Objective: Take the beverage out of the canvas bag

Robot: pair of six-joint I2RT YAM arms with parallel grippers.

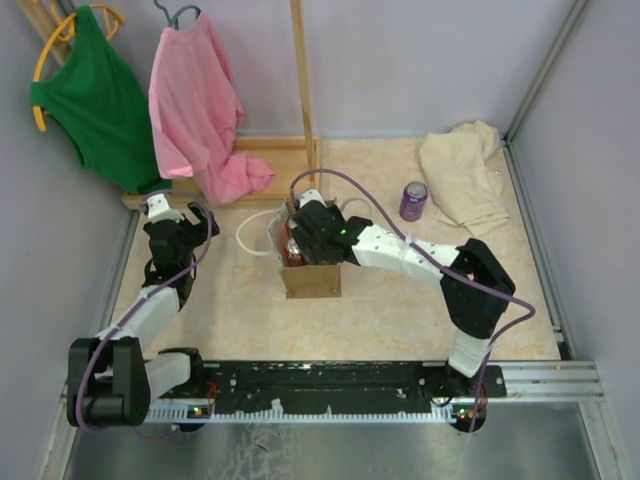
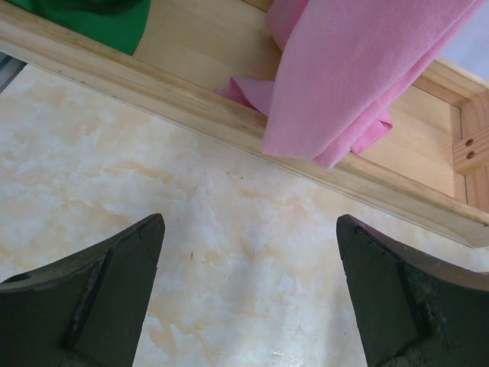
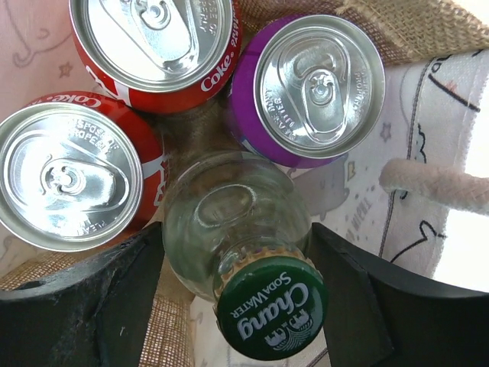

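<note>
A slick, breakable glass bottle in the canvas bag is flanked by the right gripper's jaws — contact cannot be told — and is best gripped below its cap; the left gripper's jaws are spread wide.

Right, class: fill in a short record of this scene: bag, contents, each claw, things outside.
bag: small, tan, standing upright
inside: two red cola cans, one purple can, glass bottle with green cap
right claw: in the bag mouth, astride the bottle; grip unclear
left claw: open, over bare table by the wooden rail
outside: second purple can beside beige cloth
</note>
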